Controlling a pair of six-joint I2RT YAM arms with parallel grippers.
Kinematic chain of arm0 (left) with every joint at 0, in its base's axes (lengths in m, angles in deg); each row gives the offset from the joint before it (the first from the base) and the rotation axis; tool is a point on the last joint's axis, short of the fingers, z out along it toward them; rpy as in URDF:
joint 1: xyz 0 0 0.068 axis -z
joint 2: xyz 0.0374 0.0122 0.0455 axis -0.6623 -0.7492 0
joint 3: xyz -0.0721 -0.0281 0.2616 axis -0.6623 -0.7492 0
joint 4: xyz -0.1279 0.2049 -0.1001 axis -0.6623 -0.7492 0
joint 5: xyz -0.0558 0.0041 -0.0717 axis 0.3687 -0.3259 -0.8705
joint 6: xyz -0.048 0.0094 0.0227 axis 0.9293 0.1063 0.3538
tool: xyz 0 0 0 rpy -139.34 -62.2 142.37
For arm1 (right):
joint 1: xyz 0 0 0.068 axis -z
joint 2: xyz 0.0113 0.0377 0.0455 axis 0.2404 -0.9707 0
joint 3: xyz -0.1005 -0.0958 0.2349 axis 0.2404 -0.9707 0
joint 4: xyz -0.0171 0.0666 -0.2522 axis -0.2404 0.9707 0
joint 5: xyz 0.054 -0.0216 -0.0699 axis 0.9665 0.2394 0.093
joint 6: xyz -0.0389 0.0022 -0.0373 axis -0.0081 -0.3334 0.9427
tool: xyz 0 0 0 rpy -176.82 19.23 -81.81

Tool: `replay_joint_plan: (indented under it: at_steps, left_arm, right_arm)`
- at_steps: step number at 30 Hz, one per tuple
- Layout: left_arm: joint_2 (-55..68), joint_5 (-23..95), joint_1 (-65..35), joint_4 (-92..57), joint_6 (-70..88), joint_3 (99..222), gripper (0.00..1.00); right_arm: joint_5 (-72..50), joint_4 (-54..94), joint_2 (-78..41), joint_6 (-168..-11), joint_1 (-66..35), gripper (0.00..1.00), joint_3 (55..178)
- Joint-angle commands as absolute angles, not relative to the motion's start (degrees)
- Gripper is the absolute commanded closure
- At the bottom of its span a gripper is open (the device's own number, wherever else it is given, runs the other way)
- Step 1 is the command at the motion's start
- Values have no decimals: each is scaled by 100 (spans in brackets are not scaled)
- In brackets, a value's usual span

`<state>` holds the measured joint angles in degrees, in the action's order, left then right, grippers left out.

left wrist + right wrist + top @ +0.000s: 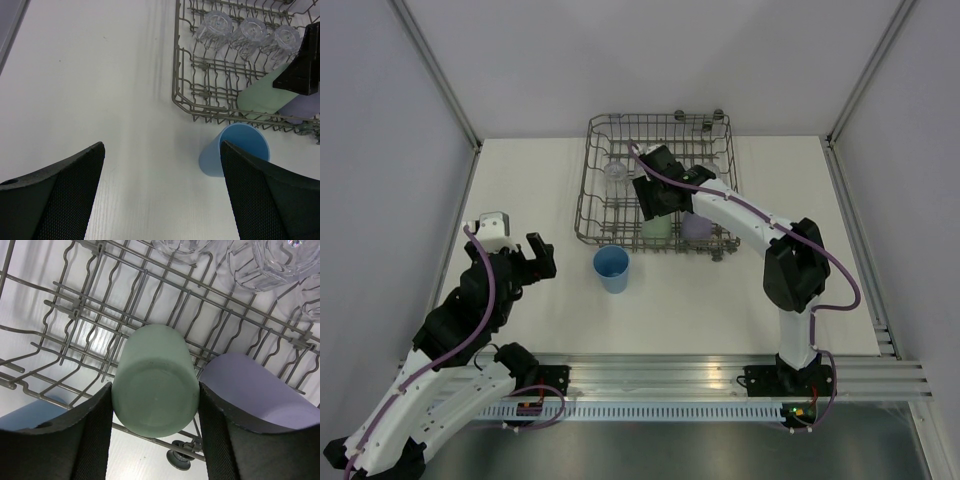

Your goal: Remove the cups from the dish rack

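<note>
The grey wire dish rack [588, 190] stands at the back of the table. A green cup [155, 375] lies on its side at the rack's near edge, its base towards the wrist camera. My right gripper [155, 390] reaches into the rack [75, 315], one pad against each side of this cup [657, 228]. A lilac cup [250, 385] lies just right of it. Three clear glasses [250, 32] stand upside down deeper in the rack. A blue cup [612, 268] stands upright on the table before the rack. My left gripper [525, 258] hovers open over bare table to the left, holding nothing.
Grey walls close in the table on the left, right and back. The rack's near wall [176, 95] runs just beyond the blue cup [235, 150]. A small rack foot [178, 460] shows under the green cup.
</note>
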<state>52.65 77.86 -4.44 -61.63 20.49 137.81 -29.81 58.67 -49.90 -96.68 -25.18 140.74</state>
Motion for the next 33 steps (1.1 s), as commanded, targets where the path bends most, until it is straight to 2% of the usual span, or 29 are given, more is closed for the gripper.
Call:
replay_joint_plan:
  at_steps: [1, 2, 5, 11, 21, 27, 33]
  left_arm:
    - [5232, 7708, -439, -5967, 1825, 13756, 0]
    - [5224, 7708, -439, -5975, 1825, 13756, 0]
    - [5224, 7708, -439, -5967, 1825, 13756, 0]
    - [5215, 7629, -439, -5967, 1878, 13765, 0]
    - [5127, 7199, -439, -5870, 2027, 13870, 0]
    - [4890, 6137, -439, -5389, 2255, 14195, 0]
    - [4819, 4082, -439, -3948, 2869, 14074, 0]
  right_arm:
    - [-2843, 5895, -5090, -9604, -2494, 45, 14195]
    - [-2861, 5921, -5090, -9595, -2502, 53, 14231]
    - [-2922, 6001, -4959, -9613, -2494, 60, 14284]
    - [-2896, 6018, -4449, -9631, -2494, 64, 14354]
    - [-2747, 6185, -3510, -9683, -2494, 65, 14557]
    - [-2431, 5879, -2439, -9771, -2485, 67, 14084]
    - [-1982, 5238, -1295, -10061, -2450, 75, 13276]
